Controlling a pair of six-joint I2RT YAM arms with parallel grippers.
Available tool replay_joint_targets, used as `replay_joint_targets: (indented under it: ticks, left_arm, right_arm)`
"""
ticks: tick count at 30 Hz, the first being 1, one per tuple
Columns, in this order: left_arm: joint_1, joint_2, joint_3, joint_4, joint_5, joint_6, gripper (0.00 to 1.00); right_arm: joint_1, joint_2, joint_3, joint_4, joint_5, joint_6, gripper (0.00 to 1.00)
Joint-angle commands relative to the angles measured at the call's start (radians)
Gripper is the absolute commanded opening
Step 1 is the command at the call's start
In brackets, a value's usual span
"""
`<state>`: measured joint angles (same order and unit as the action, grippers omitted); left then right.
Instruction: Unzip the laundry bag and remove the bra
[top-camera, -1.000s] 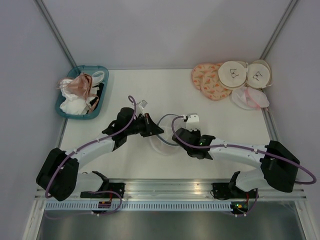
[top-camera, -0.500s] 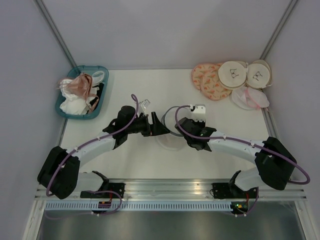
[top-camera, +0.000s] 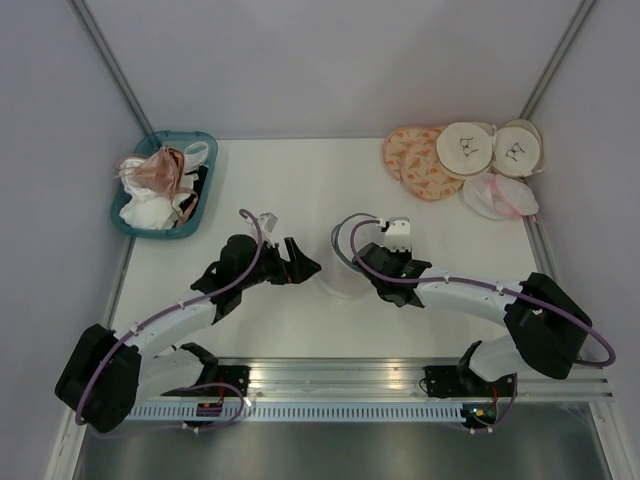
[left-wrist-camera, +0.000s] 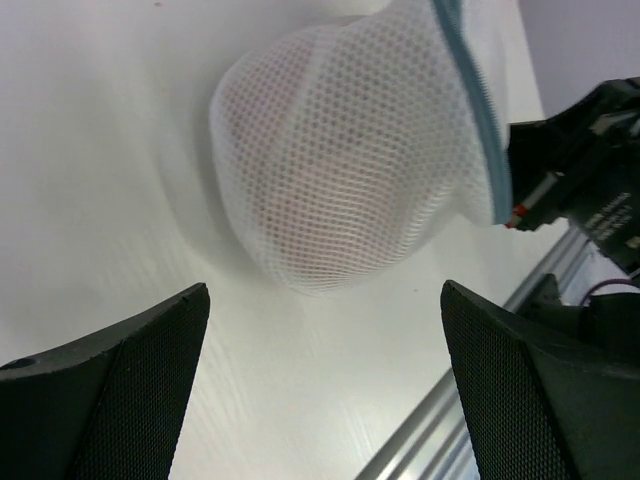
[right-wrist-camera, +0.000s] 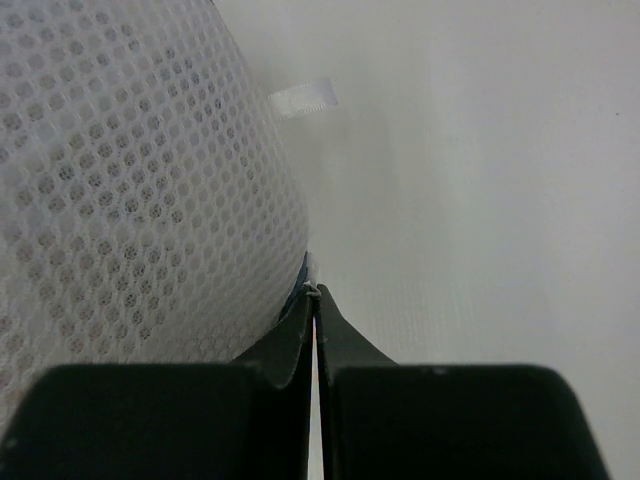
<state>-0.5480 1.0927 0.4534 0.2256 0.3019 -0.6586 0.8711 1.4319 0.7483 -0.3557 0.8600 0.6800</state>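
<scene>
The laundry bag (top-camera: 335, 283) lies at mid-table between my two grippers, a white mesh drum (left-wrist-camera: 340, 160) with a blue-grey zipped rim (left-wrist-camera: 478, 95). A faint pink tint shows through the mesh; the bra itself cannot be made out. My left gripper (top-camera: 303, 263) stands wide open just left of the bag, its fingers (left-wrist-camera: 110, 390) apart from it with bare table between them. My right gripper (right-wrist-camera: 316, 292) is shut, its tips pinching the small zipper pull at the rim beside the mesh wall (right-wrist-camera: 130, 180). In the top view the right gripper (top-camera: 400, 264) sits at the bag's right edge.
A teal basket (top-camera: 205, 150) with pale and pink garments stands at the back left. Peach patterned pouches (top-camera: 412, 160), cream pouches (top-camera: 468, 147) and another mesh bag (top-camera: 498, 196) lie at the back right. A white label (right-wrist-camera: 303, 98) sticks out of the bag.
My left gripper opened, let go of the bag and drew back to the left. The right gripper stayed shut on the zip and shifted slightly away from the near edge.
</scene>
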Motion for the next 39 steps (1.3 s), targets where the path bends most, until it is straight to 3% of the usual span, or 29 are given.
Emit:
replay_joint_targets:
  ticks: [1, 12, 16, 19, 21, 22, 24, 28, 29, 31, 32, 35, 39]
  left_arm:
    - [0.005, 0.058, -0.030, 0.118, -0.086, 0.088, 1.00]
    - [0.010, 0.433, 0.062, 0.387, -0.055, -0.030, 0.99]
    - [0.011, 0.504, 0.067, 0.510, 0.000, -0.122, 0.90]
    - [0.011, 0.548, 0.059, 0.637, 0.069, -0.174, 0.65]
    - [0.011, 0.568, 0.051, 0.681, 0.103, -0.214, 0.39]
    - [0.011, 0.582, 0.051, 0.707, 0.112, -0.232, 0.21]
    - [0.011, 0.588, 0.044, 0.719, 0.124, -0.240, 0.04]
    - [0.013, 0.578, 0.021, 0.719, 0.126, -0.245, 0.02]
    - [0.014, 0.561, 0.004, 0.719, 0.126, -0.245, 0.02]
    - [0.020, 0.538, -0.016, 0.722, 0.126, -0.245, 0.02]
    - [0.022, 0.500, -0.031, 0.710, 0.126, -0.243, 0.02]
    - [0.025, 0.426, -0.045, 0.643, 0.108, -0.210, 0.02]
    - [0.025, 0.306, -0.042, 0.512, 0.100, -0.173, 0.02]
  right_arm:
    - [0.000, 0.012, -0.001, 0.026, -0.032, -0.017, 0.00]
    - [0.000, -0.031, -0.023, 0.041, -0.067, -0.043, 0.00]
    - [0.000, -0.047, -0.036, 0.063, -0.085, -0.056, 0.00]
    - [0.000, -0.054, -0.046, 0.069, -0.093, -0.060, 0.00]
    - [0.000, -0.060, -0.050, 0.075, -0.095, -0.063, 0.00]
    - [0.000, -0.065, -0.053, 0.075, -0.098, -0.066, 0.00]
    - [0.000, -0.071, -0.055, 0.075, -0.096, -0.065, 0.01]
    - [0.000, -0.083, -0.053, 0.043, -0.078, -0.045, 0.01]
    - [0.002, -0.087, -0.037, 0.014, -0.044, -0.007, 0.25]
    - [0.000, -0.100, -0.005, -0.098, 0.011, 0.042, 0.57]
    - [0.000, -0.113, 0.006, -0.144, 0.054, 0.093, 0.79]
    - [0.002, -0.223, 0.028, -0.242, 0.048, 0.093, 0.97]
    - [0.005, -0.416, 0.010, -0.126, -0.178, -0.045, 0.98]
